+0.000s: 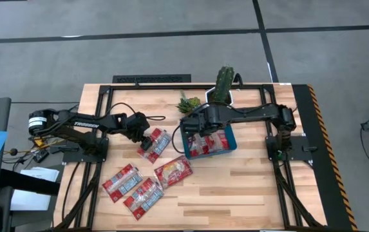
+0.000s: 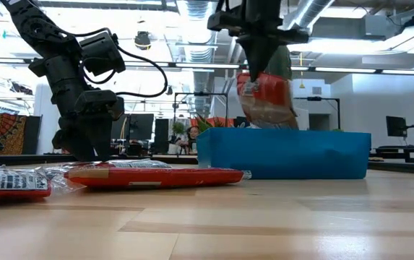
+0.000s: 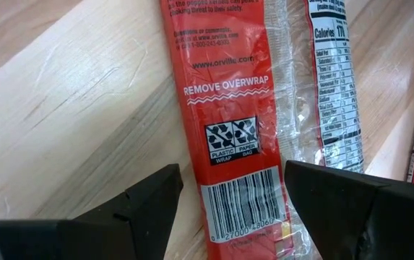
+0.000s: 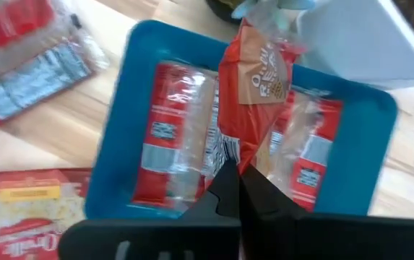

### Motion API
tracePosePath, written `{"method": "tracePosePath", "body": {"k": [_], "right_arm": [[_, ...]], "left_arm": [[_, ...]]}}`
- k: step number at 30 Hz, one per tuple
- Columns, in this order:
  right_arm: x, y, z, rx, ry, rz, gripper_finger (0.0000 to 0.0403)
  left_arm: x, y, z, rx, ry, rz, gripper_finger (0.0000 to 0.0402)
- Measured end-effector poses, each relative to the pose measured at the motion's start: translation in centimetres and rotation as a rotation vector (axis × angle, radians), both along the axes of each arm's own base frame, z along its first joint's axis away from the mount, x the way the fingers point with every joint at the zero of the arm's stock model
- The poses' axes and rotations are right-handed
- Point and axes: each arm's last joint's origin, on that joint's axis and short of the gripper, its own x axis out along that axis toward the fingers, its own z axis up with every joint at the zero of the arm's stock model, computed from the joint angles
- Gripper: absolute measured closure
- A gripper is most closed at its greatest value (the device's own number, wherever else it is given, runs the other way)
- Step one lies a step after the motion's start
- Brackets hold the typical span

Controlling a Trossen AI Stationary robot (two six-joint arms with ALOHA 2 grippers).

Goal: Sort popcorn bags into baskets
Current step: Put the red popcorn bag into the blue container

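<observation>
From above, the left gripper (image 1: 149, 143) was low over a popcorn bag (image 1: 155, 143) lying on the wooden table (image 1: 248, 187), just left of the blue tray (image 1: 230, 136). Three more bags (image 1: 145, 183) lay nearer the front edge. The right gripper (image 1: 194, 125) was over the left part of the tray, which had packets inside. A cactus pot (image 1: 223, 87) stood behind the tray.

From table height, the right gripper (image 2: 253, 68) hung above the tray (image 2: 286, 153) and a red packet (image 2: 266, 97) dangled from it, its lower end down at the tray rim. The left gripper (image 2: 87, 148) was down at the flat bags (image 2: 156, 175).

In the left wrist view, the fingers (image 3: 145, 206) stood apart, one on each side of the packet (image 3: 225, 115), released.

In the right wrist view, the right gripper (image 4: 239, 180) was clenched on the hanging packet (image 4: 253, 79), over the tray (image 4: 116, 152) with bags lying in it
</observation>
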Motion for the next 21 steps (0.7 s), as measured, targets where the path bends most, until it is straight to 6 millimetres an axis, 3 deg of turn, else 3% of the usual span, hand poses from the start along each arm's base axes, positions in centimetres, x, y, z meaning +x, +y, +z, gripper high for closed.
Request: {"method": "tracePosePath", "body": {"k": [21], "right_arm": [[0.4,-0.1,-2.8,0.049,-0.013,-0.002,0.0387]], "left_arm": [[0.0,0.0,0.0,0.001,0.001,-0.001,0.0155]]}}
